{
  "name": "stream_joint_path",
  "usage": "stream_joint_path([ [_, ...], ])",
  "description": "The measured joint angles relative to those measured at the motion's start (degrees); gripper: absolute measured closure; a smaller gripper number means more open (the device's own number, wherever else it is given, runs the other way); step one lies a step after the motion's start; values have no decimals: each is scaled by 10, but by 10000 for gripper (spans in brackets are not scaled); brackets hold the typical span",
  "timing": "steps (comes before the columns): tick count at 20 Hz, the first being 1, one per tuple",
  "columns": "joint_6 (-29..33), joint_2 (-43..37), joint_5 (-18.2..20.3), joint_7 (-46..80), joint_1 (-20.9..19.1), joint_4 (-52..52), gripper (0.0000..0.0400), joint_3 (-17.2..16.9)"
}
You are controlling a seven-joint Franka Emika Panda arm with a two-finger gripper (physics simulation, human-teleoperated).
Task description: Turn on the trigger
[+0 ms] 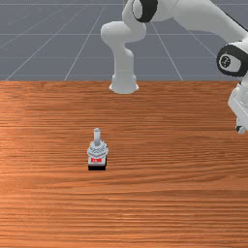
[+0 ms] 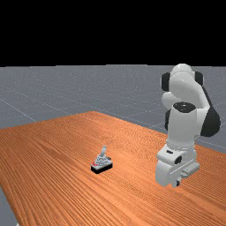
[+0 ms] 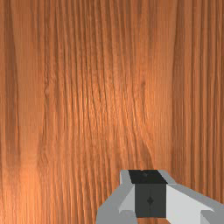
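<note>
Arm, far view: I see my white and grey arm (image 2: 183,126) right of the middle, its hand tipped at a slant above the surface (image 2: 57,176).
Claw, far view: my claw (image 2: 177,182) points down at the hand's lower end, well apart from the trigger and toward the far view's right of it.
Trigger, far view: the trigger (image 2: 101,164) sits upright on the surface, near the middle of my picture. Its grey stick (image 2: 104,151) rises with a slight lean toward the far view's right, and its base (image 2: 102,169) is black.
Trigger, front view: I have it left of the middle, standing on the wood with the stick up and the red mark (image 1: 96,160) facing the camera, just above the black base.
Claw, front view: it hangs at the front view's right edge, higher in the picture than the trigger's body, with a broad stretch of wood between the two.
Arm, front view: it runs from its foot (image 1: 124,87) at the back of the surface and bends over toward the front view's right.
Claw, wrist view: clenched on itself alone; the dark pads (image 3: 142,201) meet along one thin seam.
Surface, wrist view: orange-brown grain lies beyond the fingers.
</note>
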Motion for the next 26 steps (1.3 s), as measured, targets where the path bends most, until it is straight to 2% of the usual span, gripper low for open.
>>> stream_joint_path([
  [12, 7, -6, 3, 3, -3, -12, 400, 0],
  [16, -38, 13, -23, 18, 14, 29, 400, -19],
  [18, -27, 6, -19, 17, 11, 15, 400, -16],
  [19, 42, -20, -16, 20, 7, -42, 400, -12],
  [20, 48, -21, -20, 25, 10, -44, 400, -15],
  [21, 2, -1, -10, -17, 2, -2, 400, 0],
  [22, -60, 31, -36, 27, 28, 62, 400, -27],
  [24, -29, 20, -26, 24, 21, 32, 400, -19],
  [25, 20, -1, 1, 6, 3, -16, 400, 1],
  [26, 35, -7, 12, -4, -5, -30, 400, 9],
])
